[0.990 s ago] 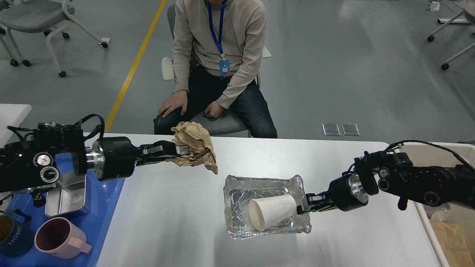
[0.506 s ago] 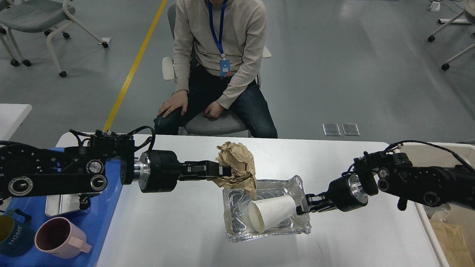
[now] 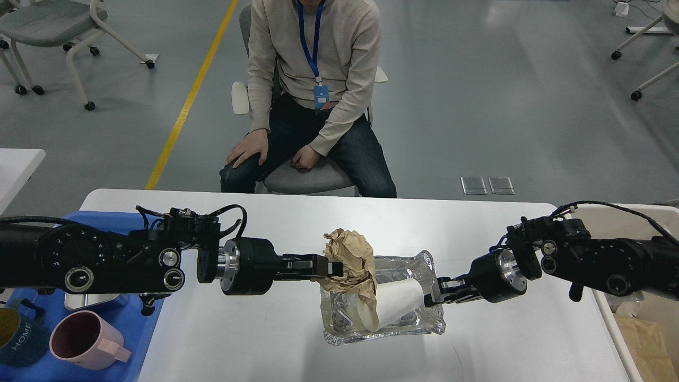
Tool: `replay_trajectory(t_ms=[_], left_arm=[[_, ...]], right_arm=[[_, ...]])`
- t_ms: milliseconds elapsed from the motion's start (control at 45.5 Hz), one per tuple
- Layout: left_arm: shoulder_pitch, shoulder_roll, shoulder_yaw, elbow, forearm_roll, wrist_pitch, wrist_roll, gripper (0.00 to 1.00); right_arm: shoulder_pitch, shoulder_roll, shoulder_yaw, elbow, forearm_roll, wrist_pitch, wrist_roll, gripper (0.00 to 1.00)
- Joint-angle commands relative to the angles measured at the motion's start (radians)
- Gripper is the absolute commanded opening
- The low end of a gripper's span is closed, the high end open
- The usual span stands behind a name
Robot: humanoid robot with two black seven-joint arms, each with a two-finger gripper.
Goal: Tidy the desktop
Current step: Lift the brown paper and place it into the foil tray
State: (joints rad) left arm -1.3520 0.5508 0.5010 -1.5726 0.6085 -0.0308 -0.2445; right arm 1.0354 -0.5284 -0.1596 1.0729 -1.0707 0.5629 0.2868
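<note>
Two arms now meet over the middle of the desktop (image 3: 254,339), the wide white tabletop that fills the near half of the view, and that is new: a second ago the left arm was far back on the left with its load held high, and it has since swung right and down. On the desktop's near-middle part sits the foil tray (image 3: 419,328), where it was before. The crumpled brown paper (image 3: 353,260), pinched in the left gripper (image 3: 331,267), now hangs over the tray's left end and drapes against the mouth of the white paper cup (image 3: 398,303) lying on its side inside. The right gripper (image 3: 436,295) has not moved; it sits at the tray's right edge by the cup's base, though whether its fingers are clamped on anything I cannot tell. At the near left, the blue tray (image 3: 143,329) holds a pink mug (image 3: 85,339) as before. Judging from this, the rubbish is being gathered into the foil tray, and letting go of the paper looks like the next step.
</note>
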Motion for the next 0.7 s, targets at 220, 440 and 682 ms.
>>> replay_trajectory(t_ms=[220,440,682], left_arm=[[0.02,0.0,0.034,0.002,-0.003,0.006,0.013,0.27],[0.024,0.001,0.033,0.005,-0.003,0.012,0.013,0.57],[0.019,0.018,0.011,0.006,-0.009,0.018,0.011,0.65]], right_arm=[[-0.001,-0.001,0.003,-0.001,0.0,0.0,0.0,0.0],[-0.002,-0.004,0.005,0.001,0.0,0.0,0.0,0.0],[-0.005,-0.007,0.006,-0.001,0.002,0.0,0.002,0.0]])
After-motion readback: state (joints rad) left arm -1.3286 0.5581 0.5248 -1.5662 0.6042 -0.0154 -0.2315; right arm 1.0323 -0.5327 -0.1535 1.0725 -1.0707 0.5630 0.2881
